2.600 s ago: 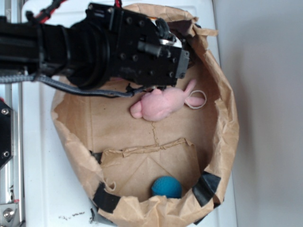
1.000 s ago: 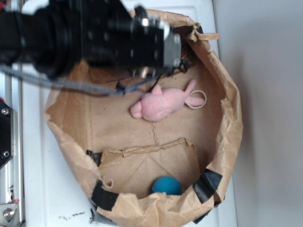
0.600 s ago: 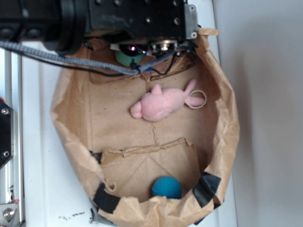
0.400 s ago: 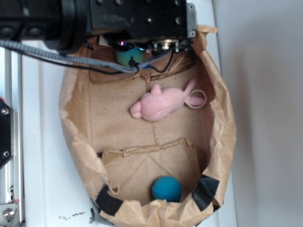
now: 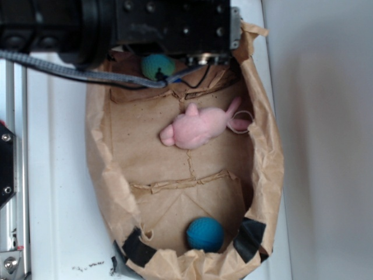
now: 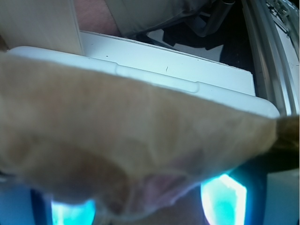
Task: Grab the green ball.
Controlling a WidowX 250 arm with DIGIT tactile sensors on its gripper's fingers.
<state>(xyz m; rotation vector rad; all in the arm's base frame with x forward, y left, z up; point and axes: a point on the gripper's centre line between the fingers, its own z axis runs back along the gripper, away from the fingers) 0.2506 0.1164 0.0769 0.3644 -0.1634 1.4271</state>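
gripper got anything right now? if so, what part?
No. The gripper's fingertips are wide apart in the wrist view; the green ball peeks out just beneath its black body, but no contact is visible. Much of the wrist view is filled by the paper bag, with no green ball between the tips.

A crumpled brown paper bag (image 5: 269,169) lies open on the white surface (image 5: 55,192). The black robot arm (image 5: 116,23) covers its top rim, with the small mint-green ball (image 5: 156,66) peeking out just beneath it. A pink plush toy (image 5: 198,126) lies mid-bag, and a teal-blue ball (image 5: 204,234) sits near the bottom edge.

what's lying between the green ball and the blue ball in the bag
In the exterior view, the pink plush toy lies on the bag floor between the green ball at the top and the blue ball at the bottom.
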